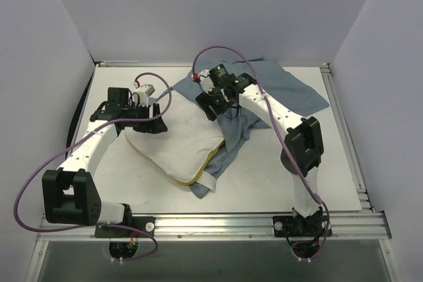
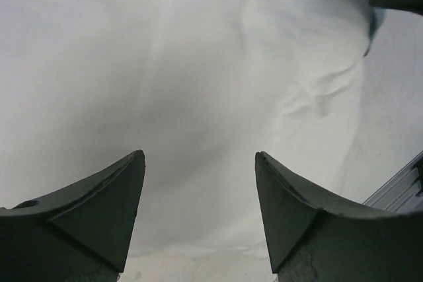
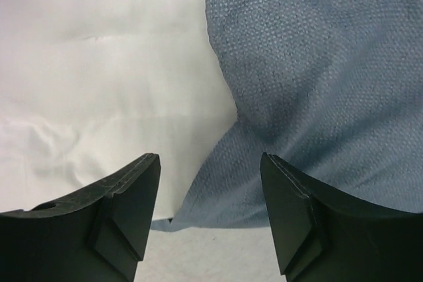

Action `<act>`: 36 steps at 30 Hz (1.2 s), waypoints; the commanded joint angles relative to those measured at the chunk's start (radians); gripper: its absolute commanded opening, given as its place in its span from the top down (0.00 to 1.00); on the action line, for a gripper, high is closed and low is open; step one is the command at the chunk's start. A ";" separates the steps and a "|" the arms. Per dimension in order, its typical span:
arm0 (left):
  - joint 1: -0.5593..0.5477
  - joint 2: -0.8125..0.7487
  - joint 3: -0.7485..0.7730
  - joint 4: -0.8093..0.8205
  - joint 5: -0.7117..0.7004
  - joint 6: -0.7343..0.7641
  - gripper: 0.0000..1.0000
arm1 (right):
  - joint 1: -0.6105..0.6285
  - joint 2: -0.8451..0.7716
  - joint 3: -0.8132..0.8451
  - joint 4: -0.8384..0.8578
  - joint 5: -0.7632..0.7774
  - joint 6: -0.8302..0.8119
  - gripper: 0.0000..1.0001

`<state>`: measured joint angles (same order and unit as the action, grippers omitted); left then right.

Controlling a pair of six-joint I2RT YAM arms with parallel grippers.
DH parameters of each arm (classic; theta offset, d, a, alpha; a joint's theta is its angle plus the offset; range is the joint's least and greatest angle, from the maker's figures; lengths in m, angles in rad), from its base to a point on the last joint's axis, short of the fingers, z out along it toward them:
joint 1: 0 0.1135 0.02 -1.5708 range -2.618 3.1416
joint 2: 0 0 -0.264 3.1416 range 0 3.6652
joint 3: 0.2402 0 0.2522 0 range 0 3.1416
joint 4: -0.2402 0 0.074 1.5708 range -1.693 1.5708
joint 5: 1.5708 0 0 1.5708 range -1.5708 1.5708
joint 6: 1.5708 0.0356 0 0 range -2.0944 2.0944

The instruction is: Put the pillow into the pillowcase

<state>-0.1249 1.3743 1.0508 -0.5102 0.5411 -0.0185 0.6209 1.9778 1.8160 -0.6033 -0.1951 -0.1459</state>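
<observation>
Lying pillow [image 1: 178, 143] touches pillowcase [image 1: 291, 90], perhaps partly inside.

White table boxed in by pale walls and metal rails.

The table [image 1: 264, 189] has a flat white top. A silver slotted rail [image 1: 218, 224] runs along the table's near edge. A second rail [image 1: 347, 143] lies along its right edge, and a thinner strip [image 1: 125, 64] along its far edge. Three plain pale walls stand round the table: a back wall [image 1: 211, 4] beyond its far edge, a left wall [image 1: 33, 64] and a right wall [image 1: 390, 64]. A black strap [image 1: 82, 107] hangs between the table's left edge and the left wall. Below the near rail lies a dull grey surface [image 1: 218, 262].
</observation>
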 commanded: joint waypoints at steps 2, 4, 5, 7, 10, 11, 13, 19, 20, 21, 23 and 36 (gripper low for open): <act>0.036 -0.017 -0.061 -0.116 -0.024 -0.043 0.25 | 0.023 0.100 0.075 -0.064 0.170 -0.099 0.39; 0.037 0.002 -0.075 -0.106 -0.033 -0.060 0.25 | 0.036 0.127 0.083 -0.072 0.192 -0.136 0.46; 0.036 0.023 -0.087 -0.084 -0.033 -0.073 0.25 | 0.042 0.151 0.083 -0.072 0.192 -0.145 0.48; 0.037 0.048 -0.089 -0.058 -0.046 -0.077 0.25 | 0.046 0.174 0.095 -0.072 0.253 -0.158 0.59; 0.037 0.091 -0.087 -0.028 -0.058 -0.075 0.26 | 0.048 0.214 0.124 -0.072 0.298 -0.161 0.81; 0.037 0.106 -0.087 -0.008 -0.055 -0.074 0.27 | 0.048 0.217 0.137 -0.073 0.298 -0.164 0.87; 0.039 0.123 -0.080 0.009 -0.052 -0.075 0.29 | 0.056 0.205 0.143 -0.081 0.289 -0.170 1.00; 0.037 0.189 -0.045 0.128 -0.001 -0.086 0.51 | 0.083 0.029 0.105 -0.153 -0.202 -0.121 1.00; 0.034 0.207 -0.037 0.143 0.006 -0.092 0.55 | 0.088 -0.024 0.089 -0.159 -0.310 -0.101 1.00; 0.033 0.218 -0.028 0.157 0.011 -0.098 0.59 | 0.095 -0.049 0.060 -0.158 -0.405 -0.075 1.00; 0.028 0.248 0.003 0.208 0.061 -0.125 0.72 | 0.144 -0.095 0.042 -0.162 -0.656 -0.017 1.00; 0.039 0.102 -0.007 0.083 0.243 -0.028 0.64 | 0.019 0.174 -0.015 -0.409 -0.481 -0.015 1.00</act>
<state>-0.0906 1.5543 0.9947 -0.3264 0.7269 -0.1692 0.6865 2.0609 1.8626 -0.7971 -0.7143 -0.1276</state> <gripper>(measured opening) 0.265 0.029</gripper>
